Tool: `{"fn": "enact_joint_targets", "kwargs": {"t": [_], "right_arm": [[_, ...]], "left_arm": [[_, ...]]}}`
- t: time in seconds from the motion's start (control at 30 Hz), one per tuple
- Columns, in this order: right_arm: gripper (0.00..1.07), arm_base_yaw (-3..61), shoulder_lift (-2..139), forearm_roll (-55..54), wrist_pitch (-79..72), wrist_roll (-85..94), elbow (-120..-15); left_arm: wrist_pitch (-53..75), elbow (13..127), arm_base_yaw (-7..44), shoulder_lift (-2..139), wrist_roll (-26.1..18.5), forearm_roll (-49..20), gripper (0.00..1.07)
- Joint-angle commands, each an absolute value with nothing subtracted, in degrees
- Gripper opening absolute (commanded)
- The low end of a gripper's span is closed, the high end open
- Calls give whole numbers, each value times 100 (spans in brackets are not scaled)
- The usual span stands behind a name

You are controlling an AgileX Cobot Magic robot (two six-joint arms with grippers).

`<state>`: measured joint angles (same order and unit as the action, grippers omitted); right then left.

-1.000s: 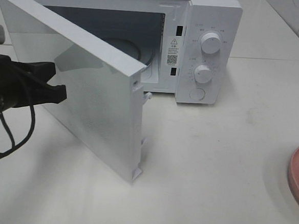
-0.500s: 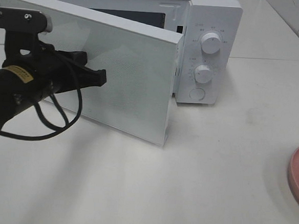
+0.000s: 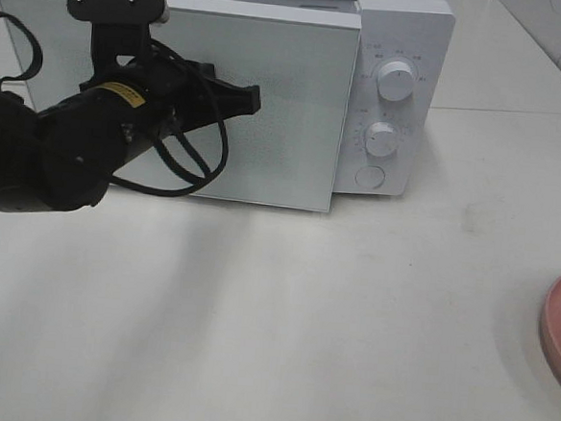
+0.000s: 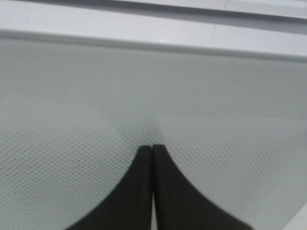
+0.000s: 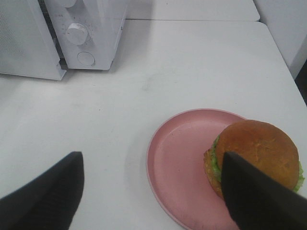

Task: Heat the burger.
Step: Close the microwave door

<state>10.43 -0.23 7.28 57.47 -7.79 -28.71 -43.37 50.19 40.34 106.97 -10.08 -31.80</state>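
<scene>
Burger (image 5: 259,153) on pink plate (image 5: 180,167), partly behind one finger of released right end effector (image 5: 151,191)

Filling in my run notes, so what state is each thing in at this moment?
Microwave door: almost shut, a thin gap visible at its top edge.
Left gripper: shut, tips against the door.
Right gripper: open, holding nothing, above the plate.
Burger: whole, upright on the plate, outside the microwave.
Pink plate: on the table, burger at one side.
</scene>
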Motion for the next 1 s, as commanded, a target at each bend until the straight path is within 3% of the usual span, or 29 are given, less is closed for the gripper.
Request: {"fn": "enact_joint_targets", "kwargs": {"t": [0.03, 0.17, 0.23, 0.6, 1.0], "right_arm": [[76, 1008, -189, 733, 5718, -716, -2859], [76, 1008, -189, 733, 5718, -716, -2859], [76, 1008, -189, 733, 5718, -716, -2859], [76, 1008, -189, 733, 5718, -722, -2859], [76, 1008, -189, 733, 5718, -722, -2859]], "left_arm": [[-4240, 5363, 4068, 10869, -1026, -3335, 0], [-4177, 5661, 4068, 11018, -1054, -3478, 0], [-4125, 5970, 4068, 11207, -1427, -3610, 0], [-3965, 6686, 4022, 11488, -1684, -4039, 0], [-3100, 6085, 4400, 10869, -2372, -3999, 0]]}}
